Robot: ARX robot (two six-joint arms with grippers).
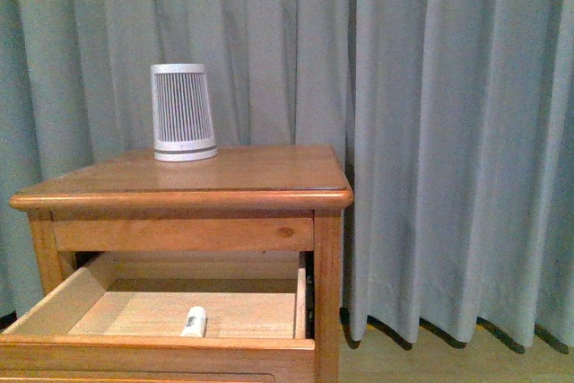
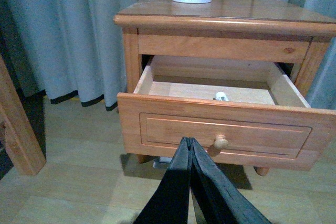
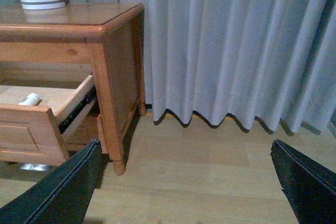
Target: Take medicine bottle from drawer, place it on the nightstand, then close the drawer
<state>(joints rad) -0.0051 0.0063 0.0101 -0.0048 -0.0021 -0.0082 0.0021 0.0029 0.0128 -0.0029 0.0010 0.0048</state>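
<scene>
The nightstand (image 1: 242,177) stands before the curtain with its upper drawer (image 1: 152,343) pulled open. The small white medicine bottle (image 1: 194,321) lies on the drawer's pale floor near the front; it also shows in the left wrist view (image 2: 221,96) and the right wrist view (image 3: 30,99). My left gripper (image 2: 187,141) is shut and empty, low in front of the drawer front (image 2: 226,135), just left of its round knob (image 2: 221,141). My right gripper (image 3: 186,150) is open and empty, over the floor to the right of the nightstand (image 3: 113,51). Neither arm shows in the front view.
A white-and-grey ribbed cylinder (image 1: 183,112) stands on the nightstand's top at the back left. Grey curtains (image 1: 448,132) hang behind and to the right. Pale wood floor (image 3: 199,171) lies right of the nightstand. A wooden post (image 2: 16,129) stands to the left.
</scene>
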